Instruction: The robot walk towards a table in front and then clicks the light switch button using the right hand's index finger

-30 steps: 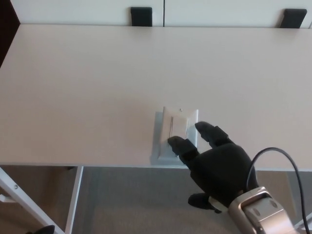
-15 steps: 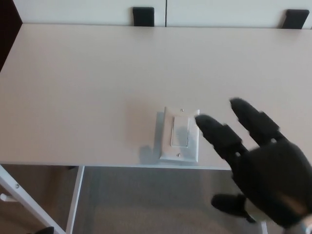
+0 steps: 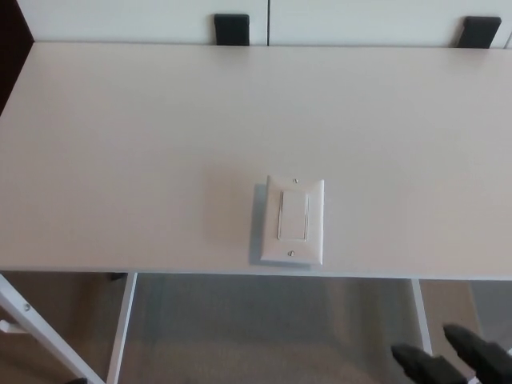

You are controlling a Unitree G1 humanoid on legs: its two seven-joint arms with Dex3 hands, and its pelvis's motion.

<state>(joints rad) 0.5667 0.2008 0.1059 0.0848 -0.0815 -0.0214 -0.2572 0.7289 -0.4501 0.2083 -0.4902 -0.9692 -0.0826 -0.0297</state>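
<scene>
I see the pale table (image 3: pixel 160 144) filling most of the head view, its near edge running well above and forward of my right hand (image 3: pixel 456 364). Beneath that edge, white table legs (image 3: pixel 124 320) stand over grey floor (image 3: pixel 264 336), left of the hand. Two black brackets (image 3: pixel 232 29) sit at the table's far edge, far from the hand. The white light switch plate (image 3: pixel 294 220) lies flat near the front edge, up and to the left of the hand, well apart from it, its rocker button (image 3: pixel 294 216) in the middle. Only two black fingertips (image 3: pixel 416 360) show at the bottom right corner, spread apart, touching nothing. My left hand is out of sight.
</scene>
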